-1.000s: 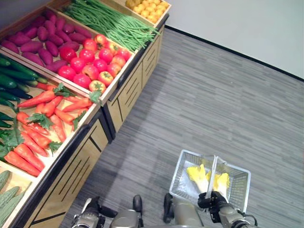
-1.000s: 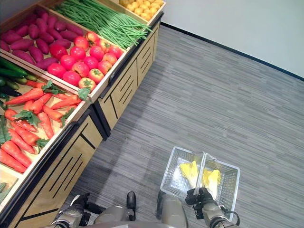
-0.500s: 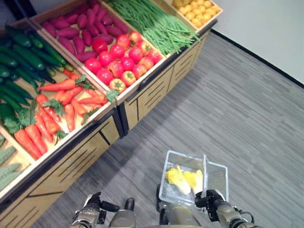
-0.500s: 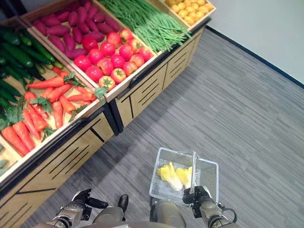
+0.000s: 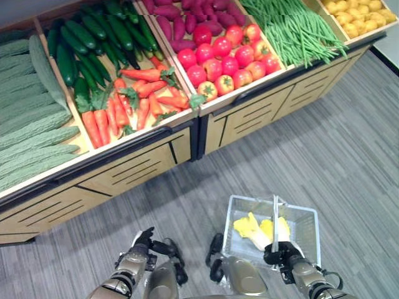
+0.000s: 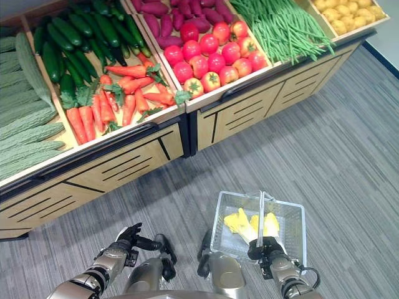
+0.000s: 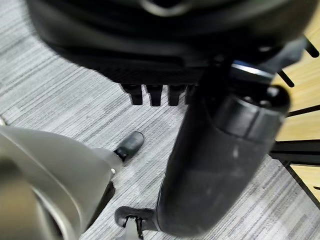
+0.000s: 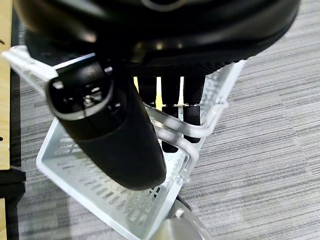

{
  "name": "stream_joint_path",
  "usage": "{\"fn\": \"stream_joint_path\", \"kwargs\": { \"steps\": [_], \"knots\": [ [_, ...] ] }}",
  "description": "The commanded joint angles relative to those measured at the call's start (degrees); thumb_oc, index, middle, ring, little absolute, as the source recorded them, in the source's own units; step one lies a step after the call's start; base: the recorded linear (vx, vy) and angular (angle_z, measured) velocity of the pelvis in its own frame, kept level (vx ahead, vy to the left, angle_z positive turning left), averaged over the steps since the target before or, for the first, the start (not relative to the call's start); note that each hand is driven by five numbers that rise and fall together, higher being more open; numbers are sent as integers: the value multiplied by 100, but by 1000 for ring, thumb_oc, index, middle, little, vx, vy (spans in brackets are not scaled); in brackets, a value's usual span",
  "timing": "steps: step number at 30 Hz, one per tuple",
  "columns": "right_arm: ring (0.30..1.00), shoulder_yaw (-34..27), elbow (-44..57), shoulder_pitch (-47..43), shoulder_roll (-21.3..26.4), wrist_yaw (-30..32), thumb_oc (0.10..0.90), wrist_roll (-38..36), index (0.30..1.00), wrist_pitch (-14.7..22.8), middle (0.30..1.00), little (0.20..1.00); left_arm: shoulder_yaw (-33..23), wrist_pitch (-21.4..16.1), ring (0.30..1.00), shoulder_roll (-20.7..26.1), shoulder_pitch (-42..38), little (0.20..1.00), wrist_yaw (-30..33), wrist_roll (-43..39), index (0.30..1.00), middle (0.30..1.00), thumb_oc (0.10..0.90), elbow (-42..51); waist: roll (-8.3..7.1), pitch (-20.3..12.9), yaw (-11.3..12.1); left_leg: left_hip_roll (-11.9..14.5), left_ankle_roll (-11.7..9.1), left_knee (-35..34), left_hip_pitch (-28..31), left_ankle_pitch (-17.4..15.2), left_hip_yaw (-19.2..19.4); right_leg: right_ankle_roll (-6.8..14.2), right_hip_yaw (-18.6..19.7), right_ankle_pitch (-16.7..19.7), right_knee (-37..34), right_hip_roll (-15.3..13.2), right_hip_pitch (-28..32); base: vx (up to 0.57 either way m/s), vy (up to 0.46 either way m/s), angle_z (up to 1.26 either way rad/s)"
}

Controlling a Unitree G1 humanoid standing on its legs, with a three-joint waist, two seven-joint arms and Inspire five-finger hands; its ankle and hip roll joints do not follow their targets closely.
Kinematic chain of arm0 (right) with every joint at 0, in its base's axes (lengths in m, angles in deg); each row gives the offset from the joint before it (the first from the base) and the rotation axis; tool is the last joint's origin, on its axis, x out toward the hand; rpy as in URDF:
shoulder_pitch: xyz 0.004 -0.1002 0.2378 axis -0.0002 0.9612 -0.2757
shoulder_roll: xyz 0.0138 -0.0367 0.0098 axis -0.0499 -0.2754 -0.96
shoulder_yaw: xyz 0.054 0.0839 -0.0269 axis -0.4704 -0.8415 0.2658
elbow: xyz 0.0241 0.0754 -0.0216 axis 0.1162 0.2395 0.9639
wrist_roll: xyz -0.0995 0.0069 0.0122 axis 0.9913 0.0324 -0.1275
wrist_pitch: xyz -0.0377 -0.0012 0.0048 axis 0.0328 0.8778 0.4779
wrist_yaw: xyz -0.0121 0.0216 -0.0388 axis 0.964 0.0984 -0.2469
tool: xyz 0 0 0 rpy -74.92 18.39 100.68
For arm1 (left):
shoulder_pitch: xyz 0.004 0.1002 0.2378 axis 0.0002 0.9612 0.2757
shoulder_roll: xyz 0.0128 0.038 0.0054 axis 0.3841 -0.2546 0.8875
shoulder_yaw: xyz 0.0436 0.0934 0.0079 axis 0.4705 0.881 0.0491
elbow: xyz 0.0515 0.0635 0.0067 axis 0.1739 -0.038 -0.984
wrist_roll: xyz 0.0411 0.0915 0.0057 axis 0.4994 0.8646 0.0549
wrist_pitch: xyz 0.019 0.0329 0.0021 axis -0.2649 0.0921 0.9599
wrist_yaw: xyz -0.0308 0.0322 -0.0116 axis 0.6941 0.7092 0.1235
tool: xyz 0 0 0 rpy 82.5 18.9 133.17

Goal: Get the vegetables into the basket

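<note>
Our right hand curls around the handle of the white perforated plastic basket, which hangs above the grey striped floor holding two yellow-green cabbages; our left hand, fingers relaxed and empty, hovers left of the basket.

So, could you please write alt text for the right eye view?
The right robot hand grips the handle of a white plastic basket holding yellow-green cabbage above a grey floor. The left robot hand hangs open, facing a wooden produce stand of carrots, tomatoes and green beans.
</note>
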Motion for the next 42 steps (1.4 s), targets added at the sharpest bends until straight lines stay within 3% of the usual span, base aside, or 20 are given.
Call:
{"fn": "stream_joint_path", "kwargs": {
  "steps": [1,5,11,13,15,16,17,20,25,28,29,32,36,38,40,42],
  "knots": [
    [300,165,-166,674,77,15,400,126,300,-186,300,300,-80,-79,1000,140,35,1000,45,176,1000,1000,900,-172,33,-345,-69,-173,69,-50,193,-247,-230,520,1265,-377,301,-299,49,46,321,-53],
    [300,385,-197,553,-30,-6,400,415,300,-229,300,300,-93,-114,1000,188,91,1000,39,256,1000,1000,900,-165,-119,-342,129,-300,270,232,165,-585,-209,660,1507,-186,165,-423,100,25,279,-31],
    [300,409,-94,558,-83,-68,400,479,300,-209,300,300,-139,-128,1000,267,188,1000,5,211,1000,1000,900,-46,-219,-305,268,-427,455,510,203,-879,-372,757,1542,-307,618,-582,137,4,235,3],
    [300,399,43,573,-83,-75,400,467,300,-216,300,300,-124,-100,1000,325,267,1000,-79,182,1000,1000,900,86,-214,-224,256,-552,587,430,339,-887,-508,830,1630,-132,1621,-698,-148,-43,249,22],
    [300,402,162,576,-67,-66,400,434,300,-197,300,300,-100,-90,1000,349,278,1000,-109,160,1000,1000,900,165,-192,-143,182,-638,648,340,409,-823,-697,851,2077,69,2176,-591,-418,-57,151,39],
    [300,403,188,571,-57,-54,400,431,300,-188,300,300,-101,-99,1000,343,287,1000,-98,156,1000,1000,900,190,-154,-134,178,-647,647,280,465,-793,-754,834,2249,94,2020,-505,-427,-151,63,79],
    [300,473,166,500,-51,-77,400,490,300,-194,300,300,-80,-150,1000,340,226,1000,-85,70,1000,1000,900,231,-127,-185,275,-572,635,232,372,-634,-825,778,2665,533,601,-427,-590,-142,-27,67],
    [300,581,105,508,-87,-114,400,633,300,-213,300,300,8,-140,1000,382,163,1000,-91,106,1000,1000,900,268,-271,-195,305,-581,603,393,352,-665,-959,825,2608,465,424,-454,-393,-50,-107,18],
    [300,624,125,468,-77,-177,400,734,300,-237,300,300,-5,-139,1000,480,131,1000,-49,68,1000,1000,900,579,-315,-383,354,-511,462,274,382,-546,-1160,745,2518,151,204,-330,-63,10,-185,53],
    [300,506,339,500,85,-188,400,731,300,-242,300,300,-20,-197,1000,777,464,1000,-151,-114,1000,1000,900,2261,-198,-552,364,-432,312,45,383,-322,-1422,640,2218,44,-129,-297,222,-19,-274,34],
    [300,508,341,502,84,-188,400,731,300,-243,300,300,-22,-192,1000,779,470,1000,-152,-114,1000,1000,900,2269,-198,-554,357,-432,311,42,384,-319,-1428,640,2212,45,-133,-297,226,-29,-152,30],
    [300,385,525,560,213,-227,400,792,300,-243,300,300,-232,-241,1000,1036,934,1000,-247,-408,1000,1000,900,3422,-128,-586,396,-412,261,-67,410,-223,-1528,627,2049,43,-249,-298,349,-22,-106,14],
    [300,72,592,730,320,-315,400,841,300,-274,300,300,-901,-301,1000,1395,1963,1000,-433,-639,1000,1000,900,5630,25,-719,466,-412,227,-123,523,-224,-1621,600,1909,25,-394,-285,539,-7,-108,10],
    [300,28,617,792,311,-324,400,812,300,-249,300,300,-1119,-401,1000,1476,2118,1000,-372,-683,1000,1000,900,6161,51,-732,487,-414,229,-129,558,-242,-1622,601,1893,24,-418,-292,578,10,-46,12],
    [300,8,622,869,248,-276,400,758,300,-174,300,300,-1453,-560,1000,1731,2125,1000,-73,87,1000,1000,900,6649,89,-776,499,-425,215,-146,642,-278,-1599,605,1908,22,-458,-300,648,23,-30,8],
    [300,11,614,851,237,-208,400,737,300,-105,300,300,-1553,-517,1000,2040,1902,1000,327,1260,1000,1000,900,6552,103,-821,474,-422,199,-162,699,-305,-1549,615,1947,14,-462,-298,665,27,-20,-4]
  ]
}}
